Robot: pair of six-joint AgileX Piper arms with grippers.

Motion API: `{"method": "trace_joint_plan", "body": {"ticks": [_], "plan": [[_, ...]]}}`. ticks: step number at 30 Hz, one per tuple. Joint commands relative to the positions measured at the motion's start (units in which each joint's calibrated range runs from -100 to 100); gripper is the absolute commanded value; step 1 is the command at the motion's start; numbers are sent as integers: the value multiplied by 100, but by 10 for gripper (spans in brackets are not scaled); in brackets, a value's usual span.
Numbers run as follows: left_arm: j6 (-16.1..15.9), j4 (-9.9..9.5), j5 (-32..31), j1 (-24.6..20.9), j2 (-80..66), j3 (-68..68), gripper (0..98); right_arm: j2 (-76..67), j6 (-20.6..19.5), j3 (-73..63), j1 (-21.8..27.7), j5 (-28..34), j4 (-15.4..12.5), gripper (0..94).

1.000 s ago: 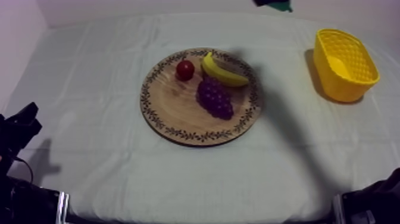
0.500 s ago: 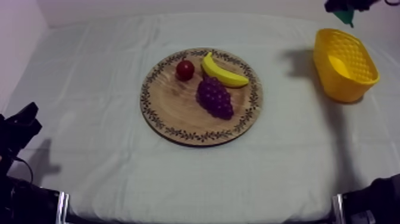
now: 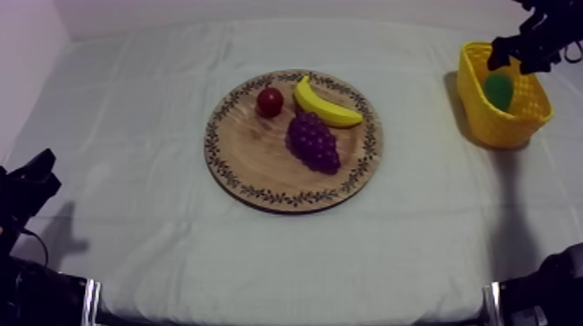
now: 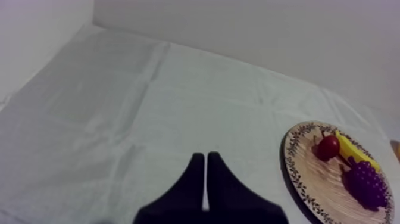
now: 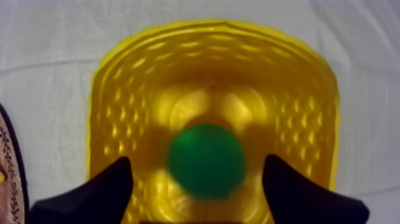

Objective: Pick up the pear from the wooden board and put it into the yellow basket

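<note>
Right wrist view: newly over the yellow basket (image 5: 119, 89), our right jaws stand wide, the pear (image 5: 206, 159) released inside, task seemingly complete; left jaws narrow.

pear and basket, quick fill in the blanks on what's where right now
The pear is inside the ____ basket. Above it, the right gripper is ____, not shut. The wooden board holds ____ toy fruits.
Missing: yellow; open; three.
</note>
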Motion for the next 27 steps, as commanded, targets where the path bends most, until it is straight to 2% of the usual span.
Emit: {"method": "trace_joint_plan", "body": {"ticks": [1,5,10,19,27], "plan": [[2,2,-1,-1,0,5,1,-102,-149,67,-11,-9,63,752],[2,2,-1,-1,0,5,1,-502,-357,272,-30,28,165,773],[2,2,-1,-1,0,5,1,-1400,-672,520,-63,246,343,747],[2,2,-1,-1,0,5,1,-3527,-1044,876,-91,827,609,640],[2,2,-1,-1,0,5,1,-5687,-1315,1804,-125,843,920,520]]}}
